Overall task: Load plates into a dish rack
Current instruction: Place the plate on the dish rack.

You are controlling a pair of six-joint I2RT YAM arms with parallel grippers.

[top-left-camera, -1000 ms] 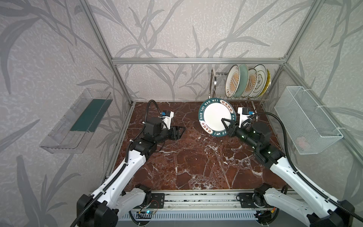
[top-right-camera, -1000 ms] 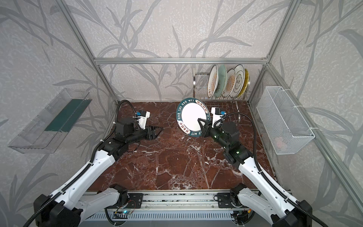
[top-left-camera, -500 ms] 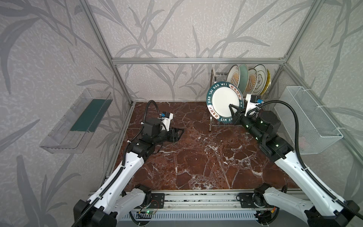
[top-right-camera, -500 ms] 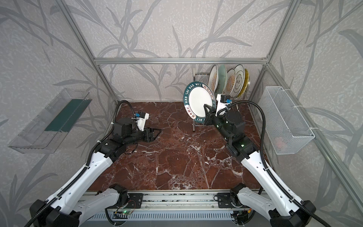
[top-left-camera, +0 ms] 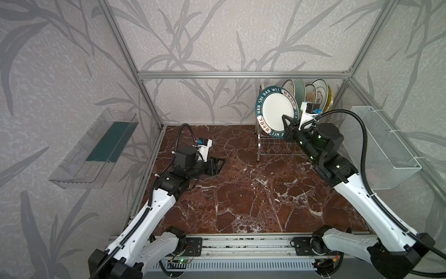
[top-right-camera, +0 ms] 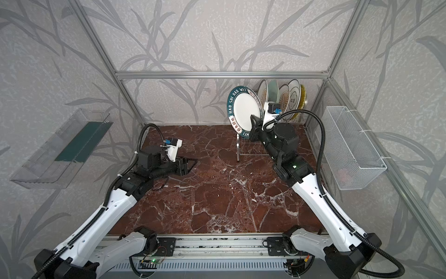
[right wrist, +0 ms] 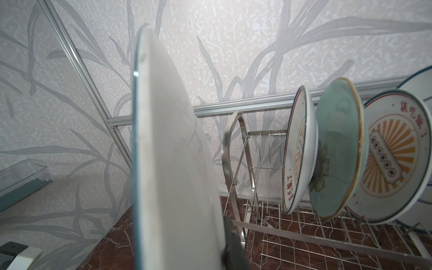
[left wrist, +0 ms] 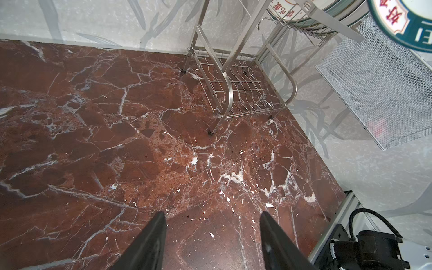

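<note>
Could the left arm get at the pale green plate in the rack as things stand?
Probably not cleanly. The left gripper hangs open, low over the table, and the teal-lettered plate gripped by the right gripper stands before the dish rack between it and the pale green plate.

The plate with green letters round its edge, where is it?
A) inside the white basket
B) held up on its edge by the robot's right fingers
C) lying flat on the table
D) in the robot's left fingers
B: the right fingers pinch the plate by its lower rim and hold it upright by the rack, while the left fingers are open and empty.
</note>
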